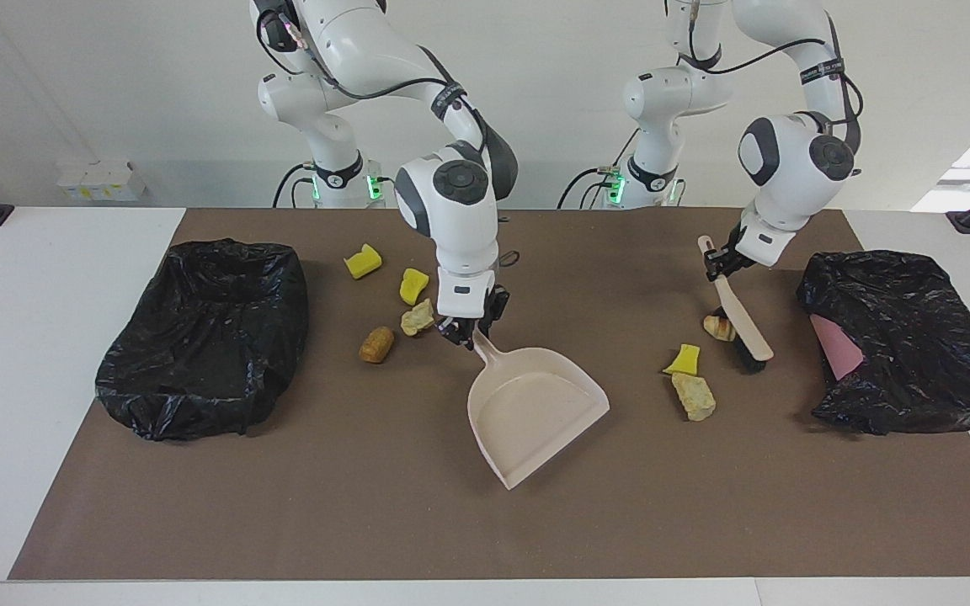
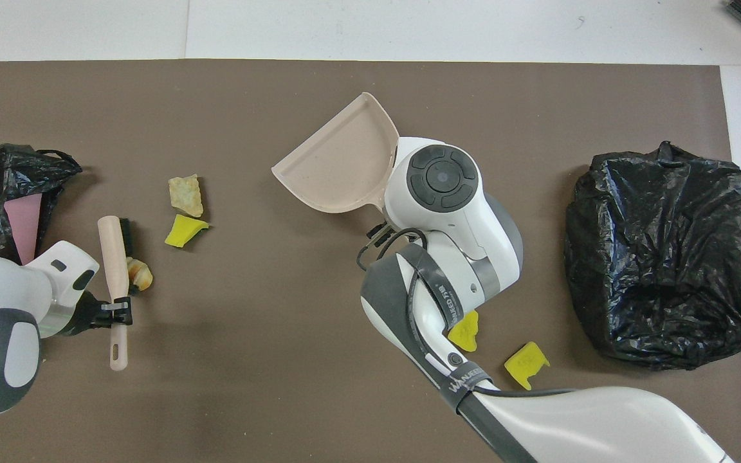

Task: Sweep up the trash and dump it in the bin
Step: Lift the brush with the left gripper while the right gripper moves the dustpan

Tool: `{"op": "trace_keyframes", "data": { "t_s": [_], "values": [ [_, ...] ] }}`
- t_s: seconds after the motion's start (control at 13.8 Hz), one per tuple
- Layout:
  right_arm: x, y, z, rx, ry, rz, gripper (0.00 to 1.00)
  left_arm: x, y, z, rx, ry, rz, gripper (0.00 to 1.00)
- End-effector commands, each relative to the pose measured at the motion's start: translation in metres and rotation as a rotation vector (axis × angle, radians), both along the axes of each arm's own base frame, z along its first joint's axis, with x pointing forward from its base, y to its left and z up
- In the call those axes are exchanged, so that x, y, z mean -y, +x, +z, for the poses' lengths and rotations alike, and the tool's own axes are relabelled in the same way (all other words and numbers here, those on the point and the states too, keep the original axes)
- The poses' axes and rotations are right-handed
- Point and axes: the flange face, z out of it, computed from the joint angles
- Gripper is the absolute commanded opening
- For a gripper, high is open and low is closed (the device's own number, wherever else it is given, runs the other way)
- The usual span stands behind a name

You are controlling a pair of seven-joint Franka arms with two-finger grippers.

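On the brown mat (image 1: 418, 513) I count seven pieces of trash, in two groups. Toward my right arm's end lie four: two bright yellow sponge wedges (image 1: 363, 262) (image 1: 413, 286), one pale crusty lump (image 1: 418, 317) and one golden-brown bread lump (image 1: 376, 344). Toward my left arm's end lie three: one yellow wedge (image 1: 684, 360), one beige crusty lump (image 1: 694, 396) and one striped bread piece (image 1: 715, 327).

My right pincer (image 1: 470, 331) is clamped on the handle of the beige plastic dustpan (image 1: 535, 410), whose open mouth is turned diagonally toward the mat's far edge. My left pincer (image 1: 716, 263) is clamped on the handle of the beige hand brush with black bristles (image 1: 743, 330); the bristles touch the striped piece.

Two bins lined with black plastic bags stand at the table ends, one (image 1: 203, 337) at my right arm's end, one (image 1: 902, 341) at my left arm's, with something pink inside it. Bare mat lies between the dustpan and the three pieces.
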Motion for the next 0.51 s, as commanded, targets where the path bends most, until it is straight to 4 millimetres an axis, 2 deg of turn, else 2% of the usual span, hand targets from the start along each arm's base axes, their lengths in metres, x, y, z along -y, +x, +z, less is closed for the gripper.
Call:
{"op": "trace_keyframes", "data": {
  "t_s": [0.0,0.22,0.43],
  "values": [
    [0.016,0.008,0.007,0.014,-0.041,0.214,0.00,0.044,0.006,0.000,0.019,-0.051,-0.052,0.00],
    [0.036,0.018,0.008,0.013,-0.073,0.477,0.00,0.091,0.002,0.000,0.026,-0.117,-0.126,0.00],
    [0.037,0.015,0.012,-0.042,-0.098,0.596,0.00,0.127,0.005,0.008,0.028,-0.160,-0.163,0.00]
  ]
}}
